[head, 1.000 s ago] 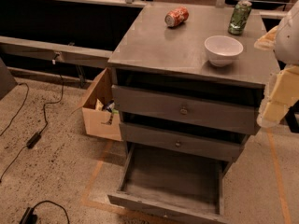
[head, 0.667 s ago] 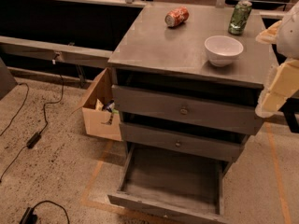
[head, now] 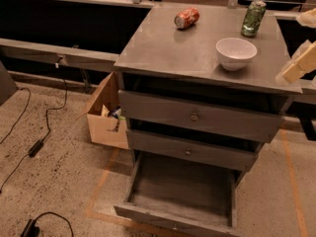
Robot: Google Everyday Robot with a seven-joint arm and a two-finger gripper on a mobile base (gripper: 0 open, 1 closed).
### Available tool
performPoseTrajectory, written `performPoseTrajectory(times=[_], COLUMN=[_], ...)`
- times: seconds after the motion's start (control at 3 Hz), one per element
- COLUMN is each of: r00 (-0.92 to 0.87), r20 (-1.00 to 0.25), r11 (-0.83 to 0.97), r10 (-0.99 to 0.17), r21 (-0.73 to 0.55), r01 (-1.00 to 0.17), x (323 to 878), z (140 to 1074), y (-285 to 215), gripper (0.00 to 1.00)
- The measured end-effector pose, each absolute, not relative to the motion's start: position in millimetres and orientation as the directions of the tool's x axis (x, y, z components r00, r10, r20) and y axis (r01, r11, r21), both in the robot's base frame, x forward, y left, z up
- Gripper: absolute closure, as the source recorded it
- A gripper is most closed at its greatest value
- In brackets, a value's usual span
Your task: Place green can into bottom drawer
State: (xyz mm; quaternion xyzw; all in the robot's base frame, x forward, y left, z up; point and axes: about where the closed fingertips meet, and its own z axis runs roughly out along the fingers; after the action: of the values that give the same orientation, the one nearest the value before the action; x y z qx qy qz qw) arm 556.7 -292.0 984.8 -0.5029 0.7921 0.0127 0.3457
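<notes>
Where the table (head: 168,48) reaches its far right corner, the green can (head: 253,18) is seen standing upright, close to the back edge. A white bowl (head: 236,53) is set just in front of it, near but not touching. A red can (head: 186,18) is laid on its side further left along the back. Wide bare surface is left over the table's left and front parts. Below, the bottom drawer (head: 182,191) is pulled out, its grey floor uncovered and open from above, while the two knobbed drawers (head: 195,117) above it are pushed further in. A cardboard box (head: 104,122) is set on the floor just beside the table's left side. At the right border of the camera view, the pale hand (head: 297,68) is held tilted at the table's front right corner, well apart from the green can. It is spread wide open.
</notes>
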Motion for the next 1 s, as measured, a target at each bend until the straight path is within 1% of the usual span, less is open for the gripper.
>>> performPoseTrajectory(times=[0.33, 0.67, 1.0], r00=[-0.25, -0.27, -0.343], r20=[-0.705, -0.797, -0.831], r11=[0.617, 0.739, 0.844], r10=[-0.664, -0.541, -0.438], r21=[-0.327, -0.298, -0.248], r01=[-0.716, -0.604, -0.476], x=[605, 639, 667], z=[983, 974, 953], y=[-318, -340, -353], gripper=[0.0, 0.0, 0.0])
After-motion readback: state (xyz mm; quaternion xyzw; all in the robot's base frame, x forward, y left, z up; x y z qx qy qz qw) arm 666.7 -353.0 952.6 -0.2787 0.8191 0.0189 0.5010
